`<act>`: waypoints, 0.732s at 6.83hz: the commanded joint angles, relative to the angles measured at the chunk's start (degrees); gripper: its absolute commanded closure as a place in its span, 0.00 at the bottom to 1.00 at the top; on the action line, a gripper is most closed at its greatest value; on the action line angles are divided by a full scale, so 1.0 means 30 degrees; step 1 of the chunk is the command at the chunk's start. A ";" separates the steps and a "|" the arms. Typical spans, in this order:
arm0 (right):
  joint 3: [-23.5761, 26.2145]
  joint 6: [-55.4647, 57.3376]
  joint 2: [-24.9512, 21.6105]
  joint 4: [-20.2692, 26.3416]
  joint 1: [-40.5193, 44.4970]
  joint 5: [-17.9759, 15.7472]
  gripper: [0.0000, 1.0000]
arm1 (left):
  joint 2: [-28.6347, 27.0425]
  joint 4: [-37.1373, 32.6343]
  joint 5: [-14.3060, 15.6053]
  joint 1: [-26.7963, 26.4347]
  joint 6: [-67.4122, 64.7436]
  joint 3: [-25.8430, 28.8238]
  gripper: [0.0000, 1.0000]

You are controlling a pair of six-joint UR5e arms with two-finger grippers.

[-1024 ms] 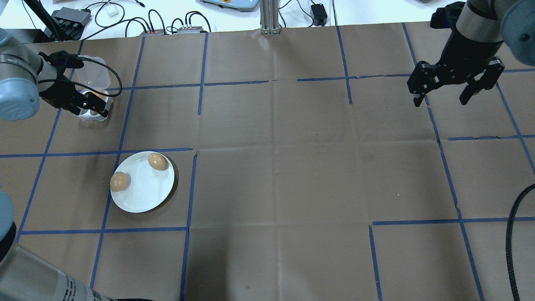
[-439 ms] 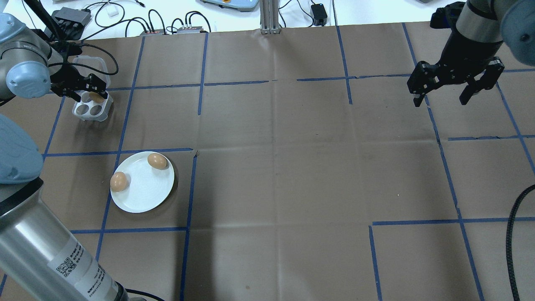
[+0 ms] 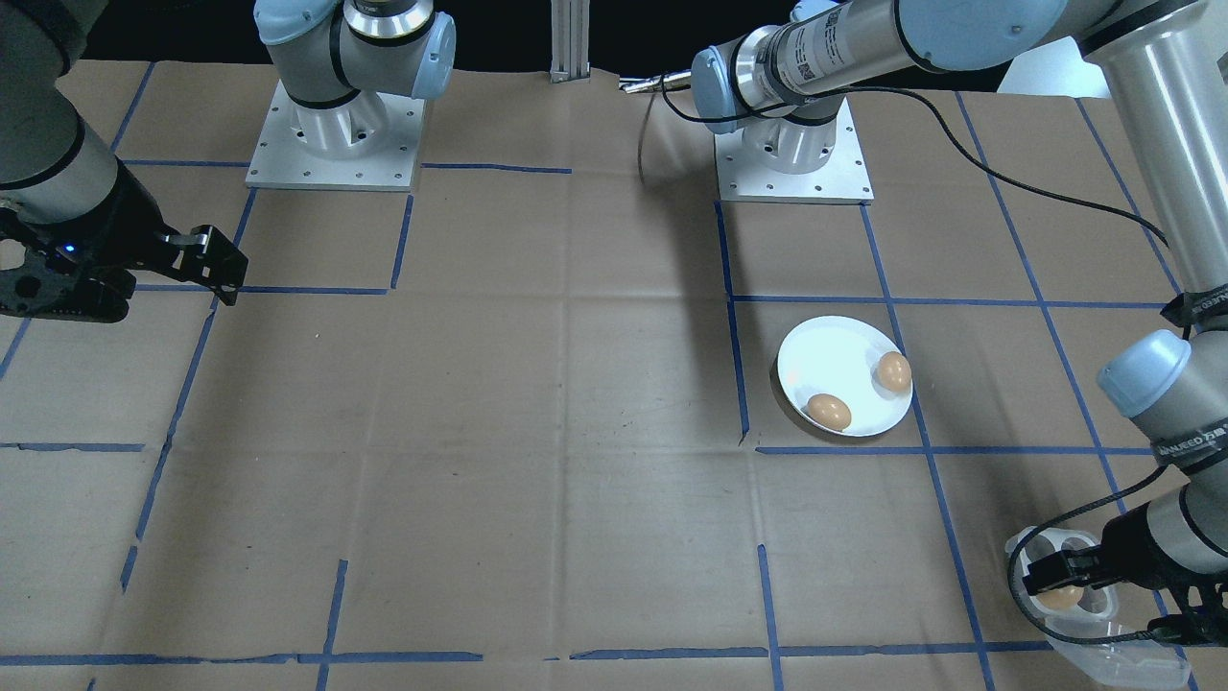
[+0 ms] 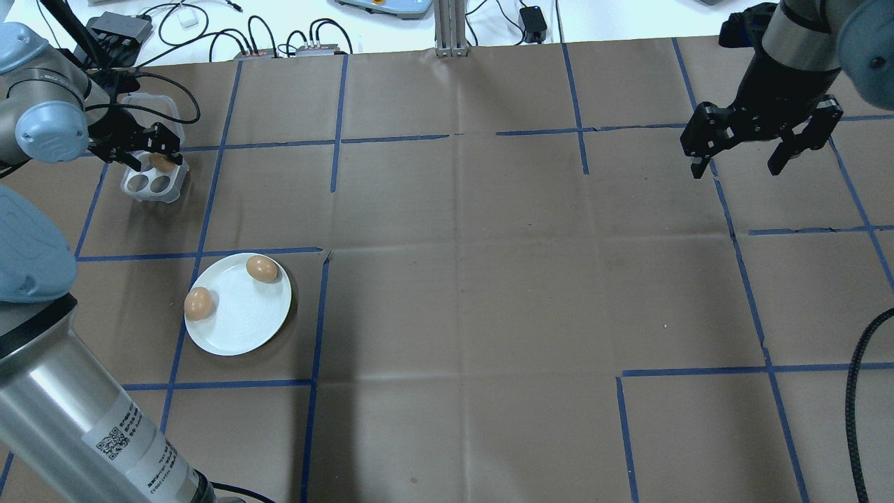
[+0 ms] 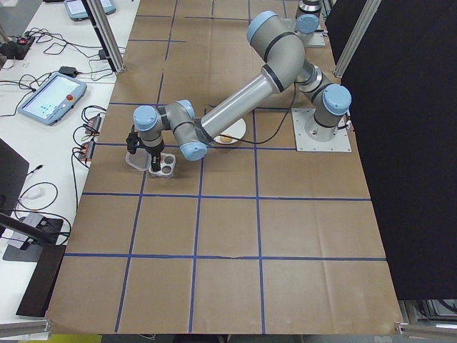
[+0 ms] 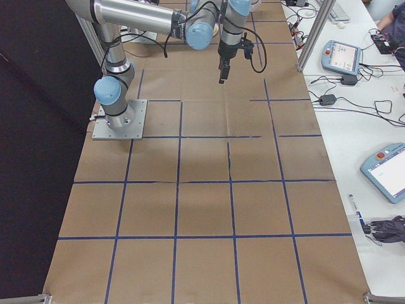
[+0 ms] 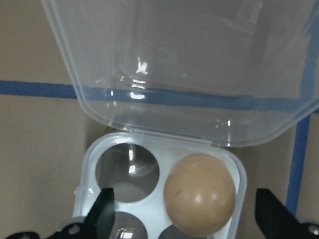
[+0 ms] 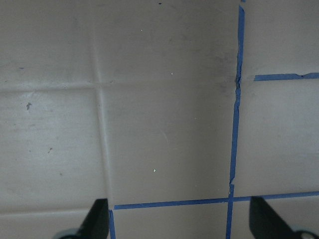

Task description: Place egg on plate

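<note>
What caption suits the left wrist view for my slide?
Open left gripper poised over the last egg in the four-hole egg tray, clear lid open.

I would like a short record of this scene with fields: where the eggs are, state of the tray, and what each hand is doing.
eggs on plate: two, both near the rim of the plate, apart from each other
egg in tray: one egg, in one hole of the four-hole egg tray; the two other holes that show clearly are empty
tray lid: clear, open, folded back
left hand: open, over the tray, one finger on each side of the egg, not yet closed on it
right hand: open, holds nothing, above bare table paper far from the plate
</note>
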 commanded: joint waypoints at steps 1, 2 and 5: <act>0.0000 0.0000 0.0001 0.0000 -0.0001 0.0000 0.00 | -0.0022 0.0021 -0.0041 -0.0008 0.0018 0.0331 0.24; 0.0000 0.0000 0.0001 0.0000 -0.0001 0.0000 0.00 | -0.0109 -0.0066 -0.0041 -0.0008 0.0105 0.0566 0.27; 0.0000 0.0000 0.0001 0.0000 -0.0001 0.0000 0.00 | -0.0198 -0.0038 -0.0099 -0.0037 0.0194 0.0627 0.32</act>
